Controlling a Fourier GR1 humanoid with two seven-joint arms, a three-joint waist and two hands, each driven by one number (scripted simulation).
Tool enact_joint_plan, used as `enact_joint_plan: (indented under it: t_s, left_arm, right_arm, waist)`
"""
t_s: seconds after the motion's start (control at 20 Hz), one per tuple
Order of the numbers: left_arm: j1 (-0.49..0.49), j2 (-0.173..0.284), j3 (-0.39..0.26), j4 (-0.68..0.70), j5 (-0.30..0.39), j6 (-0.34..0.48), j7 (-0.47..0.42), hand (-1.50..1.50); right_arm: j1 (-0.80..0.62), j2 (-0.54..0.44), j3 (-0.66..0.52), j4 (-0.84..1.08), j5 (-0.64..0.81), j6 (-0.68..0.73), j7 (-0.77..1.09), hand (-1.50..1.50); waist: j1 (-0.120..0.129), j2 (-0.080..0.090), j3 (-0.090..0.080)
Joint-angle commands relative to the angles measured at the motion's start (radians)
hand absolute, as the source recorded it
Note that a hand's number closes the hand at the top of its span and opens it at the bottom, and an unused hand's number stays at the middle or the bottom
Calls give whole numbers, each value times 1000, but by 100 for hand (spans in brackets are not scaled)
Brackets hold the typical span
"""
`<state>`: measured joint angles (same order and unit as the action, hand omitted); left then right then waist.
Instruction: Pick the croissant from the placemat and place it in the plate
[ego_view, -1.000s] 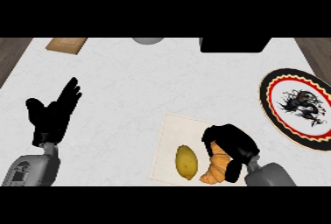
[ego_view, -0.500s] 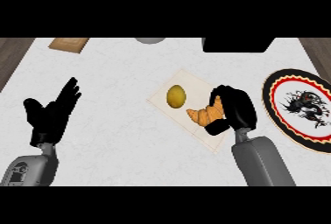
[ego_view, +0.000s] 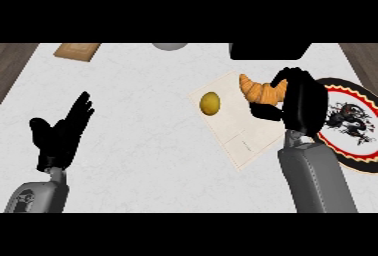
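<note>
The golden-brown croissant (ego_view: 259, 91) is held in my right hand (ego_view: 299, 102), whose fingers and thumb curl round it, over the right edge of the cream placemat (ego_view: 232, 125). The plate (ego_view: 350, 125), dark-rimmed with a red ring and a black dragon drawing, lies just right of that hand; my right forearm hides part of its left rim. A yellow lemon-like fruit (ego_view: 210, 103) rests on the placemat left of the croissant. My left hand (ego_view: 60, 134) rests open with fingers up at the left of the counter.
A wooden board (ego_view: 77, 50) lies at the far left corner. A grey round object (ego_view: 170, 45) and a black box-like object (ego_view: 269, 50) sit along the far edge. The counter's dark wood edges show at both top corners.
My right hand has carried the croissant up and to the right, toward the plate. The placemat and the yellow fruit have shifted and turned with it. My left hand has stayed put.
</note>
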<state>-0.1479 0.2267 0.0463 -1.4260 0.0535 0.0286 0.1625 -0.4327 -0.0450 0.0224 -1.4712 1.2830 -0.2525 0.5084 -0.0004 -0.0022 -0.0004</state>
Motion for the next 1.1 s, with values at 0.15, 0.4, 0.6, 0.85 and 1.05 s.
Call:
enact_joint_plan:
  t_s: [0.15,0.4,0.6,0.85,1.05]
  left_arm:
    - [-65,38,59,66,28,-33,29,0]
    - [-51,1,28,27,-6,-10,14,0]
    - [10,59,60,-90,49,-73,101,0]
    - [-23,-23,12,-24,-28,5,40,0]
    - [-45,-1,31,43,-8,-43,5,0]
  right_arm:
    - [90,-41,-127,-89,-109,-58,3,150]
    - [45,-187,-286,54,-246,-70,-102,150]
    - [95,-245,-370,122,-336,-115,-189,150]
    - [16,-363,-413,384,-358,-85,-279,150]
    - [41,-378,-442,546,-459,-40,-419,150]
  waist:
    - [-8,2,1]
    - [0,3,1]
    - [6,1,1]
    - [9,5,1]
    - [10,8,2]
